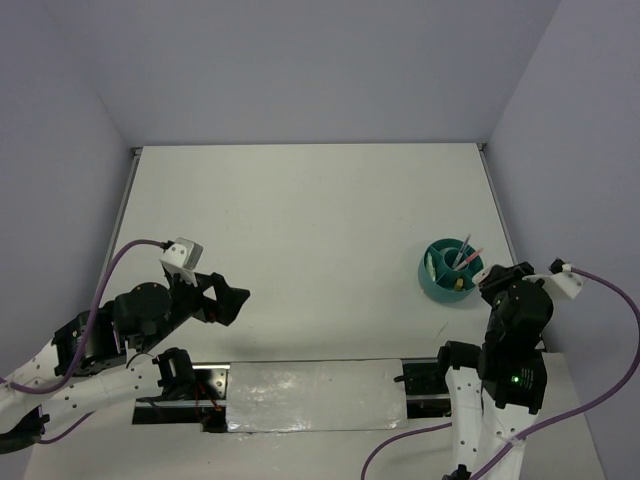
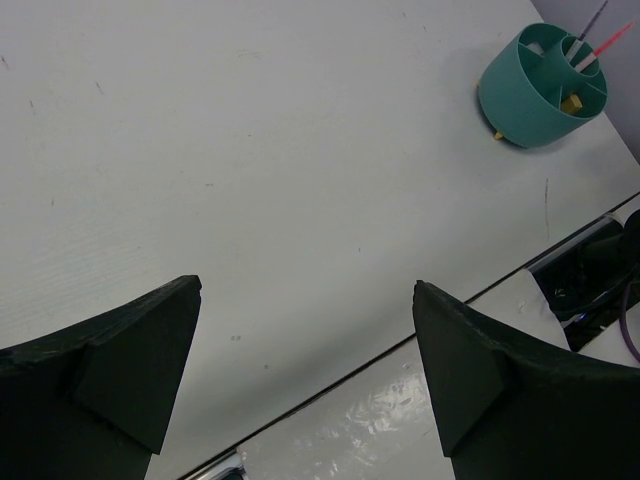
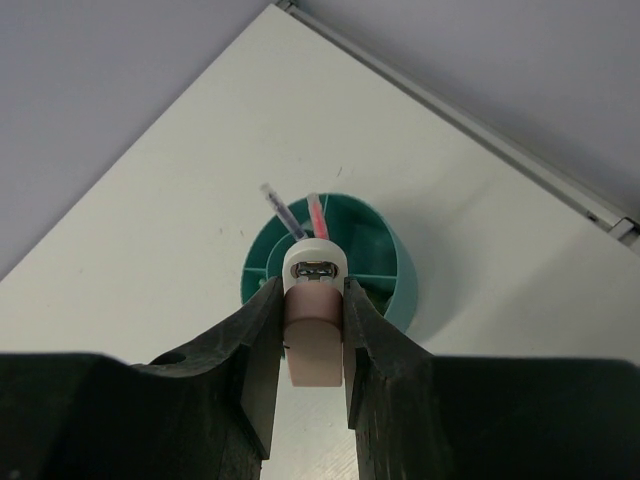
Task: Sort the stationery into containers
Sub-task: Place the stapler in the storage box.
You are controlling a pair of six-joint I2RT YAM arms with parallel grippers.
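The round teal cup (image 1: 450,270) stands at the right of the table, with a grey pen (image 1: 463,249), a pink-red pen (image 1: 470,256) and a yellow-brown block (image 1: 458,283) inside. It also shows in the left wrist view (image 2: 540,88) and the right wrist view (image 3: 385,262). My right gripper (image 3: 312,300) is shut on the pink-white mini stapler (image 3: 315,330), held just near of and above the cup. In the top view the right gripper (image 1: 497,283) sits beside the cup's right side. My left gripper (image 2: 305,290) is open and empty, raised at the left (image 1: 232,300).
A shiny white sheet (image 1: 315,395) lies along the near edge between the arm bases. The table's right rail (image 3: 470,130) is close beside the cup.
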